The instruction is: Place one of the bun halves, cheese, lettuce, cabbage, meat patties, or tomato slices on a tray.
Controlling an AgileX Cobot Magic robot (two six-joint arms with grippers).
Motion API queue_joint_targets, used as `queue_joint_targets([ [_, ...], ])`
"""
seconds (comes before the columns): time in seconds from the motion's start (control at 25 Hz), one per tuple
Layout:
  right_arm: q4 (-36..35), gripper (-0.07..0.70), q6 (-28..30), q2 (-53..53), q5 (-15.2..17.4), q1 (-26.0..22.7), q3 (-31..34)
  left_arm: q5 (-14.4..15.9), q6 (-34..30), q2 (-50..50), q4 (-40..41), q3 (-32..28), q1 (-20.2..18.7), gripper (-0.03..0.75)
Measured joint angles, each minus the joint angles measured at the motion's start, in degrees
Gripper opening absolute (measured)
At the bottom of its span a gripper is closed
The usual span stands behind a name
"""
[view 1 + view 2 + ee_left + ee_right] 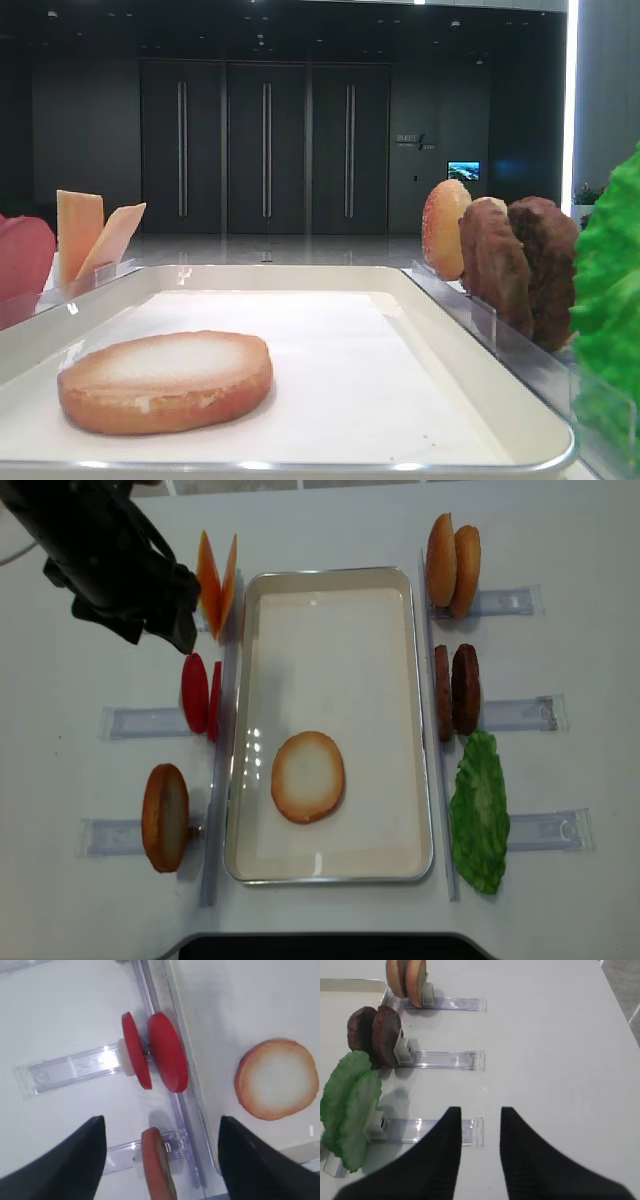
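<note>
White tray (425, 730) holds bun half (308, 776), seemingly cut-face up.

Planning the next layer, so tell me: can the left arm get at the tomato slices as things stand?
Probably yes. The left gripper hangs open above that side, and the tomato slices stand upright in their holder with nothing over them.

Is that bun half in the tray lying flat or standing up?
Flat. The bun half lies cut face up on the tray, nothing stacked on it.
</note>
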State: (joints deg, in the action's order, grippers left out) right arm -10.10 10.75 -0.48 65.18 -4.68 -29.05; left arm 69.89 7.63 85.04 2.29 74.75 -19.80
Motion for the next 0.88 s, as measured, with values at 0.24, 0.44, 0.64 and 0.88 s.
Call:
queue_joint_targets([
  [0.24, 0.0, 0.19, 0.0, 0.0, 0.0, 0.0, 0.0, 0.1, 1.3, -4.6, 7.0, -3.5, 1.3, 0.509],
  [0.44, 0.0, 0.19, 0.0, 0.0, 0.0, 0.0, 0.0, 0.1, 0.7, -9.5, 6.7, -9.1, 8.4, 0.507],
  [0.64, 0.0, 0.19, 0.0, 0.0, 0.0, 0.0, 0.0, 0.2, -1.4, -16.7, 5.6, -13.2, 10.9, 0.507],
  [0.88, 0.0, 0.19, 0.0, 0.0, 0.0, 0.0, 0.0, 0.5, -1.7, -28.2, 4.8, -18.5, 10.9, 0.507],
])
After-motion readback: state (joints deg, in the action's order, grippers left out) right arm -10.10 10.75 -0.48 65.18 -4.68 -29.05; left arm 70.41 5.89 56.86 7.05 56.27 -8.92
